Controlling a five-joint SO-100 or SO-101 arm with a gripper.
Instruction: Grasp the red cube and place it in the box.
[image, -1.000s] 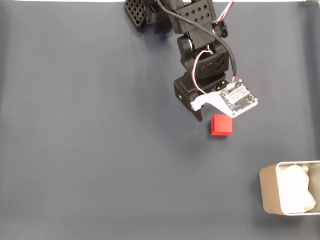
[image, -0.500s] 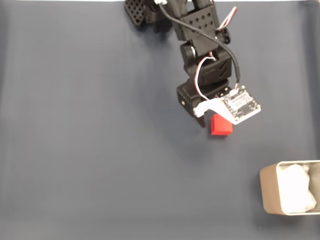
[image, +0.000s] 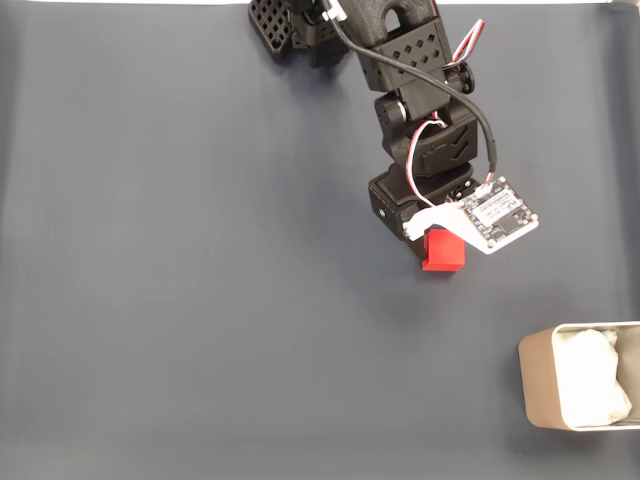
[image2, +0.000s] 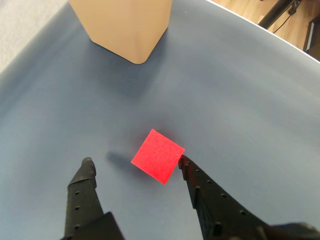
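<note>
The red cube (image: 443, 252) (image2: 158, 155) lies on the dark mat, partly under the arm's white camera mount in the fixed view. My gripper (image2: 135, 161) (image: 432, 247) is open just above it. In the wrist view the right fingertip (image2: 186, 162) touches or nearly touches the cube's corner, while the left fingertip (image2: 87, 164) stands well apart from it. The beige box (image: 580, 389) (image2: 125, 25) sits at the lower right edge of the fixed view, with white lining inside; in the wrist view it is at the top.
The dark blue-grey mat (image: 180, 280) covers the table. The arm's black base (image: 300, 25) sits at the top middle of the fixed view. In the wrist view, a wooden floor and a black stand (image2: 280, 10) lie beyond the mat's far right edge.
The arm has shifted right and down over the cube, so its camera mount now covers the cube's top edge. The cube and box have stayed put.
</note>
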